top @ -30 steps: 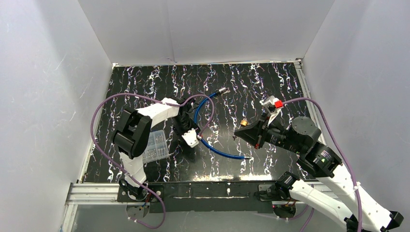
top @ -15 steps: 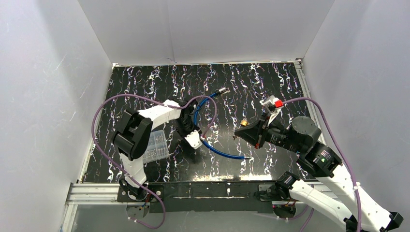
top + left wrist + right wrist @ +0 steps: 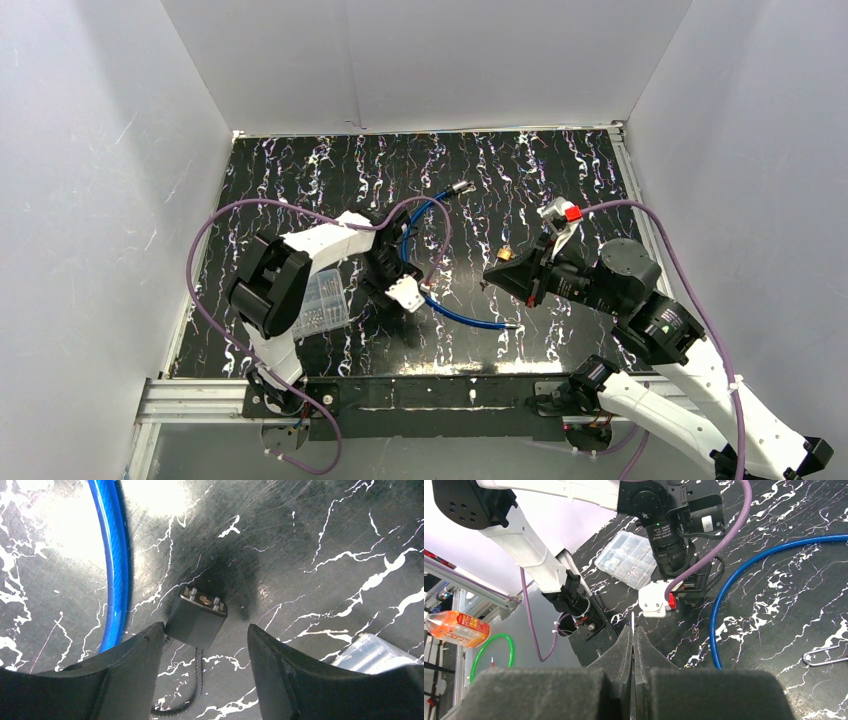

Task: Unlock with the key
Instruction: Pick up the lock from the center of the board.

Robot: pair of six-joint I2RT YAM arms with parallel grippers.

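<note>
**DESK:** What has moved on the wide view?

**OPERATOR:** On the black marbled surface, my left arm has swung its wrist toward the near right over the past second. That carried the left jaws along the blue cable, away from the clear parts box. The right arm has scarcely stirred since the earlier frame and hangs above the right half.

**DESK:** And what does that shift buy you?

**OPERATOR:** The left wrist camera now looks straight down on the lock body, a small dark block lying on the surface just beside the cable. The left jaws are spread and straddle it. One finger is almost at its corner and the other stands apart, so nothing is gripped yet. I read this as lining up to pin the lock before the key goes in.

**DESK:** Where is the key?

**OPERATOR:** It is a small silvery piece, which I take for the key, at the tip of the right jaws. They are clenched on it in the air, well apart from the lock. Their own camera shows it only as a thin sliver, edge-on.

**DESK:** Is the target visible?

**OPERATOR:** Yes. The brass keyhole faces up and away on the block's end plate, unobstructed. Steadying the lock comes first, and the insertion is still to do.
</note>
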